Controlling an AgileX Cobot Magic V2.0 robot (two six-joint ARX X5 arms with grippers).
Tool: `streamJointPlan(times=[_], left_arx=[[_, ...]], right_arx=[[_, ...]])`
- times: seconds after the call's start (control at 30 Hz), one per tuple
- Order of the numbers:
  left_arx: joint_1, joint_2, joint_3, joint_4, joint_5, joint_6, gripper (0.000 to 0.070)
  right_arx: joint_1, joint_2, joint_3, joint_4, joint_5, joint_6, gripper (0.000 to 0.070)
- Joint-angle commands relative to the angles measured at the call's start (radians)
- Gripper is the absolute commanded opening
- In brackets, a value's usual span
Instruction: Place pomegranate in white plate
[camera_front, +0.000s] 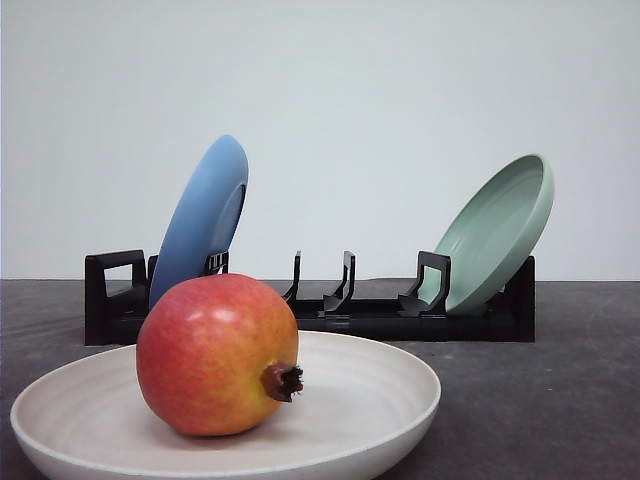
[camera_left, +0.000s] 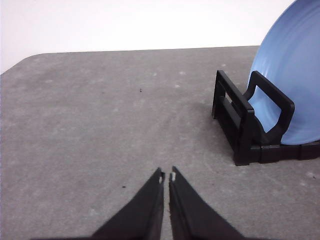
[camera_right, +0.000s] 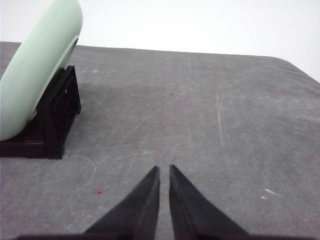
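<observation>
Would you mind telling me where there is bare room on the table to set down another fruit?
Bare grey table lies left of the black rack, before the shut left gripper, and right of it, before the shut right gripper. The rack's middle slots stand free between the blue plate and green plate. The white plate, holding the pomegranate, crowds the front.

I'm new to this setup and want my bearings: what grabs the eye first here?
The pomegranate lying in the white plate at the front. Behind it a black rack holds a blue plate on the left and a pale green plate on the right, both leaning.
</observation>
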Motion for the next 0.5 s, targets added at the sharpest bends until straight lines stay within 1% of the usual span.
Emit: streamJointPlan(times=[0.0,0.47], left_arx=[[0.002,-0.001,-0.01,-0.005,0.007,-0.003,0.0],[0.002,-0.001,-0.01,-0.005,0.007,-0.003,0.0]], right_arx=[[0.001,-0.002,-0.004,0.007,0.0,0.003,0.0032],[0.001,-0.002,-0.004,0.007,0.0,0.003,0.0032]])
